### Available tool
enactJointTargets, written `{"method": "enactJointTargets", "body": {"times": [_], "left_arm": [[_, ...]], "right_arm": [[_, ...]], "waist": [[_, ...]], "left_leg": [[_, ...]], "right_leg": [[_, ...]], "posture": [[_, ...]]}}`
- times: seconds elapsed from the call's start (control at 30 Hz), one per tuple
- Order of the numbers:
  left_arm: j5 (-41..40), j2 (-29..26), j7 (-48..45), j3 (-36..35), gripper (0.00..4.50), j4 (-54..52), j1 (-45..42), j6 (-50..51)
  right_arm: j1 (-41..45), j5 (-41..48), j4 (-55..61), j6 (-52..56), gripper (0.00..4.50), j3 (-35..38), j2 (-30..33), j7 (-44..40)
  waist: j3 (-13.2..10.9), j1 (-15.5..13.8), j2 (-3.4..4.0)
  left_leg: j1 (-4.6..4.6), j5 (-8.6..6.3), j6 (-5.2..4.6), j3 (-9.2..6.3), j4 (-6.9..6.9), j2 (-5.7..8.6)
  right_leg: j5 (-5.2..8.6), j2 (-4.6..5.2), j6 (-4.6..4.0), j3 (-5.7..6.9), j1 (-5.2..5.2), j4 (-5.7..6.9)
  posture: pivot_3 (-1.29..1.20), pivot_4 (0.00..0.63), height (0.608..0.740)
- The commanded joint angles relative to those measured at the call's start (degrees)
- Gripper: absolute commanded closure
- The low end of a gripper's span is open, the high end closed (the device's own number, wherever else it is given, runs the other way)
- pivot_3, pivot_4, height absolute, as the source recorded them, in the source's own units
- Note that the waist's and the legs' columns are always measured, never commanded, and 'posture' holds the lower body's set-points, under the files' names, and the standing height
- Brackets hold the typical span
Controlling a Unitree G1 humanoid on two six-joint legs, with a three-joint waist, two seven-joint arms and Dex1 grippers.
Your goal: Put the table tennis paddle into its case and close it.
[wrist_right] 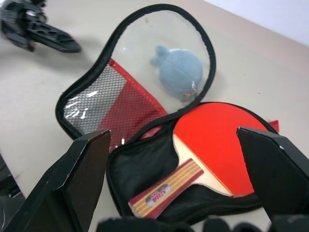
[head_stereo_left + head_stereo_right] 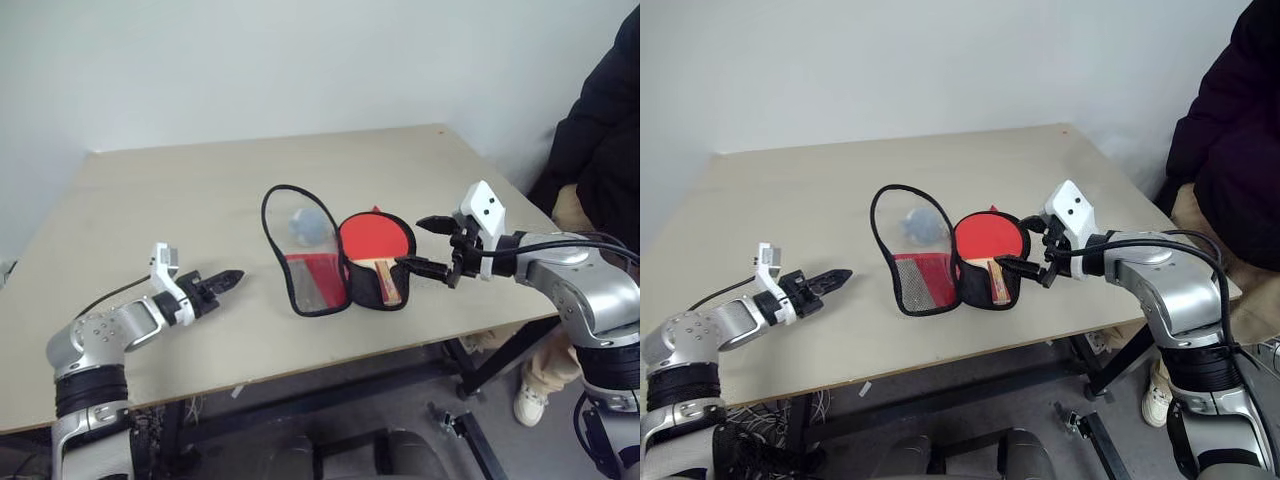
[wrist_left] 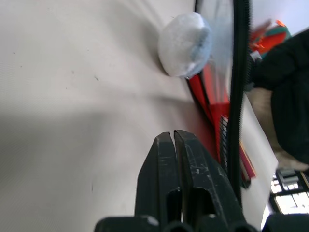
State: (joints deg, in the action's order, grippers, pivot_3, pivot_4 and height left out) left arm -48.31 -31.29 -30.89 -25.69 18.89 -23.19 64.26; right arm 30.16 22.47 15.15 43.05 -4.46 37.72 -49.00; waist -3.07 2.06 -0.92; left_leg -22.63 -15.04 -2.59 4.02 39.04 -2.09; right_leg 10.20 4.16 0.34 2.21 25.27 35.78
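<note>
With the paddle point(image 1: 212, 140) lying in the open case point(image 1: 145, 188), its floppy clear-windowed flap point(image 1: 159, 38) (light, slippery) is probably best pinched at the zipper edging; left gripper point(image 2: 225, 281) clenched empty, right gripper point(image 2: 425, 243) spread wide.

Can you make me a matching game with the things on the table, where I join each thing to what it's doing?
Things:
1. table tennis paddle
2. case
3. plush charm
4. left gripper

What it's doing:
A. shut, holding nothing
B. lying open on the table
C. seen through the clear window of the lid
D. resting red face up on the black half

Pairs: 1-D, 2-B, 3-C, 4-A
</note>
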Motion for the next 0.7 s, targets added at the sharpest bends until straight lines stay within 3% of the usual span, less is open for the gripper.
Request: {"method": "enactJointTargets", "body": {"times": [0.03, 0.3, 0.7], "left_arm": [[-0.41, 1.69, 2.63, -0.55, 4.49, -1.06, -3.52, 0.43], [0.12, 8.27, 7.29, 3.78, 4.49, -5.55, -7.56, 2.92], [-2.82, 14.54, 9.94, 4.76, 4.49, -10.0, -13.29, 8.04]], "right_arm": [[1.09, 0.76, 2.47, -0.68, 0.0, 0.51, 0.16, -0.22], [2.29, 2.11, 4.79, 1.14, 0.0, 0.34, -0.9, 0.79], [3.29, 2.38, 5.06, 2.32, 0.0, 0.17, -2.08, 2.7]], "waist": [[0.01, -0.1, -0.01], [0.01, -0.32, -0.02], [0.02, -0.77, -0.05]], "left_leg": [[0.0, 0.0, 0.0, 0.0, 0.01, 0.0], [0.0, 0.0, 0.0, 0.0, 0.05, 0.01], [0.0, 0.01, -0.01, 0.0, 0.16, 0.01]], "right_leg": [[-0.01, 0.0, 0.01, 0.0, -0.01, 0.0], [-0.06, -0.02, 0.06, -0.02, -0.03, 0.0], [-0.14, -0.06, 0.07, -0.08, -0.08, 0.0]], "posture": [[0.0, 0.0, 0.74], [0.0, 0.0, 0.74], [0.0, 0.0, 0.74]]}}
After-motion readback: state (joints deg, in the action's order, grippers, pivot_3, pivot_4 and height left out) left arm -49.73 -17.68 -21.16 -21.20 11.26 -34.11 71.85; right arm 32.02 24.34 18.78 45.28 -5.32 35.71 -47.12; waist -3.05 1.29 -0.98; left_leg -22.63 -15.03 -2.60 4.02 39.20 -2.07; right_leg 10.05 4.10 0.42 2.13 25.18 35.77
